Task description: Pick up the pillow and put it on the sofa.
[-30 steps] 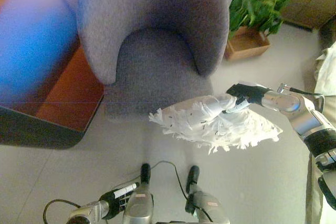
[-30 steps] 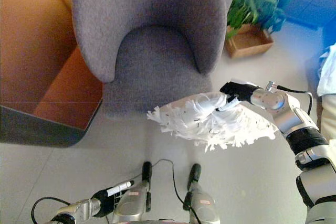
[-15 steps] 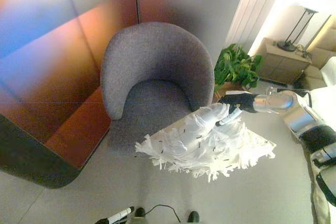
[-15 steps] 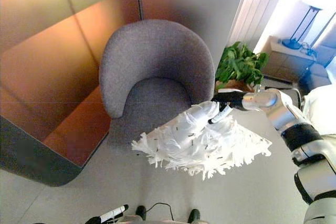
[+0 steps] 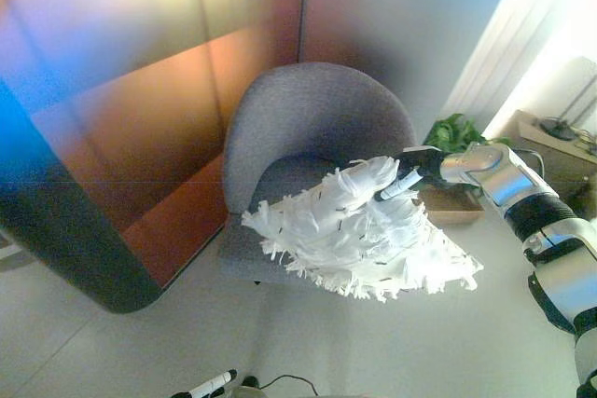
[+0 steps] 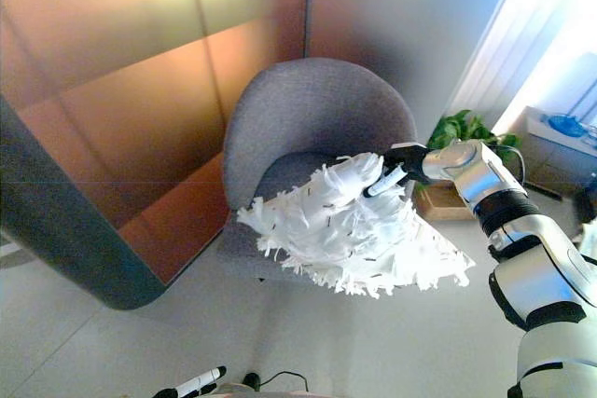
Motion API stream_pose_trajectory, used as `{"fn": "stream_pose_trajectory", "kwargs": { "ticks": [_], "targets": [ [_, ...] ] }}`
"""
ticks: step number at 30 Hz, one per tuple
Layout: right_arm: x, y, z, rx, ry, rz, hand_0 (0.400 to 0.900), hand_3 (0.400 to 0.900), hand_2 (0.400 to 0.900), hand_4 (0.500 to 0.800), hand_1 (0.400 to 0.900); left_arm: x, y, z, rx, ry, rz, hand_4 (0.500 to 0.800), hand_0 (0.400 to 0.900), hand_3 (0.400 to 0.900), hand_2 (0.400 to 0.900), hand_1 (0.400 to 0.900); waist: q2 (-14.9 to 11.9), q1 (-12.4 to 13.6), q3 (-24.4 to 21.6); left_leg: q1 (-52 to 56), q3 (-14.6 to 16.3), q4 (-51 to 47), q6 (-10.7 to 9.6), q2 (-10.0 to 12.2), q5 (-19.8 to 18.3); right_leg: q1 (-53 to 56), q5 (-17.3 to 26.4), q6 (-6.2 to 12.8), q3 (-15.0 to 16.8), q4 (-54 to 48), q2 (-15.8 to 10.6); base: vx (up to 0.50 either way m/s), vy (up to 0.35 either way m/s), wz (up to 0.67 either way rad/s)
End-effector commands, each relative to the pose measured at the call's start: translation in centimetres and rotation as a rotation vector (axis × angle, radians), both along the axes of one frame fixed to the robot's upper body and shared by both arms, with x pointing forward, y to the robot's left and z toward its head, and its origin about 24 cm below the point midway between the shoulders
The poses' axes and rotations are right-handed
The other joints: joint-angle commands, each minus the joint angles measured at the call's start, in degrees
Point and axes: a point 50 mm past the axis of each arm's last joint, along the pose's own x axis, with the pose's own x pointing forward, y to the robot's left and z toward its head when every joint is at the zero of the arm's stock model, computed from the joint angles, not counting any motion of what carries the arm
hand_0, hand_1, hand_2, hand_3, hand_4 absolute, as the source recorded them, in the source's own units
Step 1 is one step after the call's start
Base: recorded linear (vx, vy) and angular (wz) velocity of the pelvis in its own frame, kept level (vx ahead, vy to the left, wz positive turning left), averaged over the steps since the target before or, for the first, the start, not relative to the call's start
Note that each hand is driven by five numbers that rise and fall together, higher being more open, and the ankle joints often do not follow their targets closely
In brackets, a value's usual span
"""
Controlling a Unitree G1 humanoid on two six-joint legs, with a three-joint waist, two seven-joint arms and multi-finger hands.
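Observation:
A white shaggy pillow (image 5: 359, 230) hangs in the air in front of the grey round armchair (image 5: 303, 123), over the seat's front edge. My right hand (image 5: 417, 167) is shut on the pillow's upper edge and holds it up; it also shows in the right eye view (image 6: 399, 163). The pillow (image 6: 350, 230) covers most of the seat. My left hand (image 5: 201, 387) shows only as a white-tipped finger at the bottom edge, low and idle.
A curved wood-coloured wall panel (image 5: 140, 128) with a dark rim stands left of the chair. A potted plant (image 5: 454, 132) in a wooden box stands right of the chair, with a side table and lamp (image 5: 564, 128) beyond. Grey floor (image 5: 420, 351) lies in front.
The camera has tilted up and swung left, so the whole picture shifted. My right hand has carried the pillow up and forward, from above the floor in front of the chair to over its seat.

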Motion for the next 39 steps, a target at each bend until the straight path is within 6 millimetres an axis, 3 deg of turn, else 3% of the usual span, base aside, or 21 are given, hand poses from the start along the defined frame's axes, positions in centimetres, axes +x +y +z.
{"fn": "stream_pose_trajectory", "kwargs": {
  "ticks": [1, 16, 17, 18, 26, 39],
  "targets": [
    [2.0, 0.5, 15.9, 0.07, -0.512, -0.127, 0.4, 0.4, 0.4, 0.5, 0.4, -2.3, -0.6, -0.3, -0.057, 0.161, -0.016, 0.8, 0.9, 0.9, 0.9, 0.9, -3.5, 1.3, 0.6, 0.4, 2.1, -0.4, -0.2, -1.8, -3.5, 4.0, -3.7, 1.14, -0.8, 0.0, 1.8, -0.02, 0.017, 0.13],
    [-0.4, -7.1, 18.9, -0.022, -0.58, -0.499, 0.4, 0.4, 0.4, 0.5, 0.4, -2.3, 0.8, 0.1, -0.035, 0.105, -0.027, 0.8, 0.9, 0.9, 0.9, 0.9, -4.0, 4.2, 3.8, -2.9, -0.9, -0.4, -0.1, -1.3, -3.2, 1.7, -4.0, 1.09, -1.9, 0.0, 2.4, 0.0, 0.001, 0.09],
    [-0.7, -7.6, 19.2, -0.048, -0.6, -0.537, 0.475, 0.475, 0.475, 0.545, 0.475, -2.3, 0.8, 0.1, -0.037, 0.103, -0.03, 0.8, 0.9, 0.9, 0.9, 0.9, -4.0, 4.3, 3.8, -3.1, -1.0, -0.4, -0.1, -1.3, -3.2, 1.6, -4.0, 1.11, -1.8, 0.0, 2.4, 0.02, -0.005, 0.03],
    [-1.0, -8.3, 19.5, -0.073, -0.634, -0.598, 0.9, 0.9, 0.9, 0.8, 0.9, -2.3, 0.7, 0.1, -0.042, 0.099, -0.032, 0.8, 0.9, 0.9, 0.9, 0.9, -3.7, 4.4, 3.7, -3.3, -1.0, -0.4, -0.1, -1.3, -3.2, 1.4, -4.0, 1.15, -1.9, 0.0, 2.4, 0.0, 0.0, 0.0],
    [-2.2, -10.7, 18.8, -0.099, -0.566, -0.668, 0.9, 0.9, 0.9, 0.8, 0.9, -2.2, 1.1, 0.3, -0.054, 0.054, -0.056, 0.8, 0.9, 0.9, 0.9, 0.9, -2.5, 4.4, 5.4, -5.7, -1.1, -0.4, -0.1, -1.3, -2.9, -0.8, -4.2, 1.26, -1.8, 0.0, 2.0, -0.09, -0.008, -0.03],
    [-3.0, -12.1, 18.0, -0.156, -0.49, -0.639, 0.9, 0.9, 0.9, 0.8, 0.9, -2.7, 1.2, 0.4, -0.081, 0.05, -0.071, 0.8, 0.9, 0.9, 0.9, 0.9, -2.1, 3.4, 5.0, -5.3, 0.6, -0.4, -0.5, -0.9, -3.2, -1.1, -4.6, 1.08, -1.2, 0.0, 1.8, -0.02, 0.002, -0.04]
  ]
}}
